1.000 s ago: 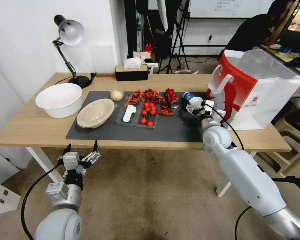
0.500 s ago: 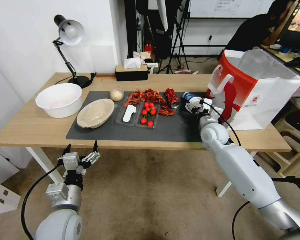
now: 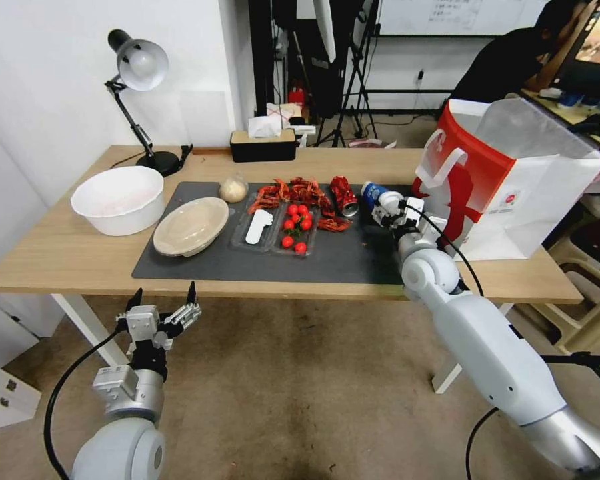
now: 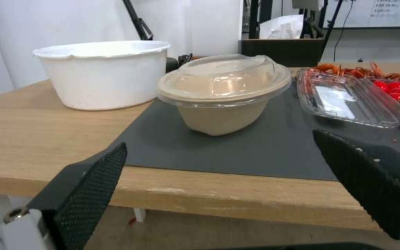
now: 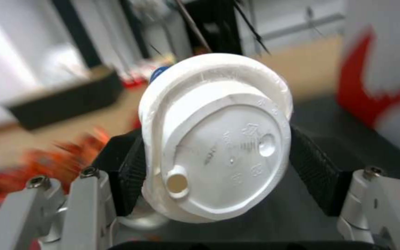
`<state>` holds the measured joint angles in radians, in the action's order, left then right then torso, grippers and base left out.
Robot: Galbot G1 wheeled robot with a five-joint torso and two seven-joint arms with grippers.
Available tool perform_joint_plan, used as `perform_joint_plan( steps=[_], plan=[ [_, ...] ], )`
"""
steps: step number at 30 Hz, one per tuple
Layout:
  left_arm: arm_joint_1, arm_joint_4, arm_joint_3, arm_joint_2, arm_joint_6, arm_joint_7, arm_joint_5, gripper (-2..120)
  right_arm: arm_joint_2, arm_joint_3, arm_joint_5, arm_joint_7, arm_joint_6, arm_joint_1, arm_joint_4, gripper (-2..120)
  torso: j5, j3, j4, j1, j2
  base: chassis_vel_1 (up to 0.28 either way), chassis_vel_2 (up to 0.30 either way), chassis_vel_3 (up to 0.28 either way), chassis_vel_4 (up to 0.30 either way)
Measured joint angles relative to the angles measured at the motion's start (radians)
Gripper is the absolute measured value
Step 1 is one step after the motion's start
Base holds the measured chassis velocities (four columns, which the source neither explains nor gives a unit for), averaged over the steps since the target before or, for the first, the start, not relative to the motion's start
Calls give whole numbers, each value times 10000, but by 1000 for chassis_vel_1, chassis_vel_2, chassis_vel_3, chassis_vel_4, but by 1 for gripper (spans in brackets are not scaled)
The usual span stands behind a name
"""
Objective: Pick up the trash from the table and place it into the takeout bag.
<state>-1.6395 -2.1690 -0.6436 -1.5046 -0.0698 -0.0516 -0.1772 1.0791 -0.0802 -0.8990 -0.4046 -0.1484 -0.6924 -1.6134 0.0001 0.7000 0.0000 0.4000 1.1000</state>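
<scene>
I have the right gripper [image 3: 388, 212] closed around the blue cup with white lid [image 3: 381, 198], just beside the takeout bag [image 3: 507, 177] on its left, over the dark grey mat [image 3: 353, 257]. In the right wrist view the two black ribbed pads [image 5: 128, 173] press the cup's sides just behind the lid [image 5: 218, 139], with the lid facing the camera and tilted. I judge this cup light, thin-walled and easily crushed; the lid rim is the stiffest band, so holding just behind it is sound, provided squeeze force is kept low. Leftover liquid may leak through the sip hole [image 5: 177, 182] while the cup lies tipped. The jaws are partly closed, pinching the cup across its width. The left gripper [image 3: 159, 313] is parked in front of the table [image 3: 60, 257] edge, well apart from the bag, jaws spread wide and holding nothing. The crushed red can [image 3: 343, 193] and the beige lidded bowl [image 4: 223, 97] rest on the mat, farther from the bag.
</scene>
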Motion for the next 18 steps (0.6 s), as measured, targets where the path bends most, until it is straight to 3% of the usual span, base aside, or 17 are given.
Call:
perform_joint_plan(
  steps=[8, 10, 15, 18],
  plan=[
    [-5, 0, 1, 0, 6, 0, 8, 100, -363, -690, -354, 1793, 1218, -110, -1013, 67, -1, 0, 0, 0, 0, 0, 0, 0, 0],
    [-9, -1, 9, -9, 6, 1, 23, 100, -559, -1271, -520, 2107, 1384, -1, -1503, 67, 0, -1, 1, -1, 0, 0, 0, 0, 0],
    [-21, -3, 27, -29, 9, 4, 49, 100, -997, -2103, -562, 1645, 1211, 324, -2001, 67, 0, 0, 0, 0, 0, 0, 0, 0, 0],
    [-36, -2, 58, -59, 32, 9, 102, 100, -1414, -2796, -414, 380, 251, 663, -2138, 67, 1, 0, 0, -1, 0, 0, 0, 0, 0]
  ],
)
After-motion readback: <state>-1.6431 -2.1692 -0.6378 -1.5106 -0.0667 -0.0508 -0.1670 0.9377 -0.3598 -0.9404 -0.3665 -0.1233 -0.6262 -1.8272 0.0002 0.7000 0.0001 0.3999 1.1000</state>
